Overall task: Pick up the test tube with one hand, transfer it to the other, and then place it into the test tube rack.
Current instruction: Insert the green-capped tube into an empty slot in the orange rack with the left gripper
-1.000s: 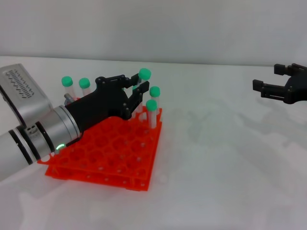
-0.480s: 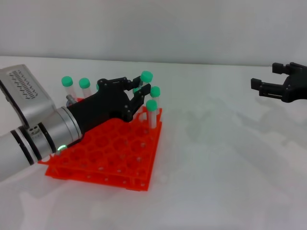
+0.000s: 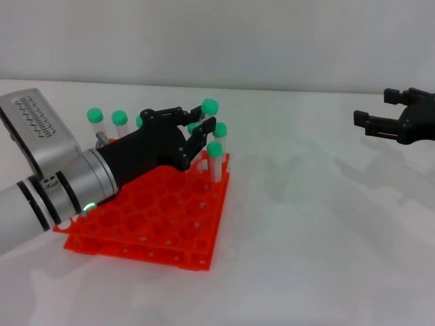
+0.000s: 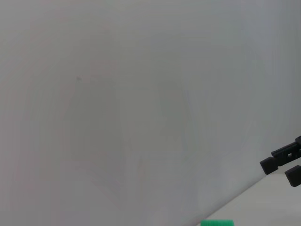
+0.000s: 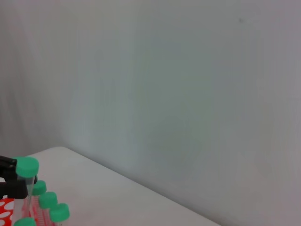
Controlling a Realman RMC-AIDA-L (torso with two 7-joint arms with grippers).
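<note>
1. Rack (image 3: 163, 217) sits on the white table (image 3: 319, 238), on the robot's left side. Capped tubes stand in its far rows: two at the far left (image 3: 96, 121), two more at the far right corner (image 3: 215, 157).
2. Left gripper (image 3: 198, 129) is over the rack's far right part, jaws pinching the tube (image 3: 208, 110) just under its green cap. The tube is upright to slightly tilted, cap uppermost, above the rack holes.
3. The two corner tubes stand just beside the held tube and the lower finger (image 3: 197, 141), so that spot is crowded. Whether the tube tip is already in a hole cannot be seen; the gripper hides it.
4. Right gripper (image 3: 394, 115) hangs over bare table at the far right, well apart from the rack, jaws spread with nothing between them.
5. Right wrist view shows the held tube's cap (image 5: 26, 167) sitting higher than four neighbouring caps (image 5: 49, 200), with a black finger (image 5: 9, 162) against it.
6. Left wrist view shows mostly wall, a green cap edge (image 4: 217, 223) and the distant right gripper (image 4: 287, 160).
7. Versus a second ago: the left gripper and tube sit slightly lower and closer to the corner tubes; the right gripper has barely shifted.
</note>
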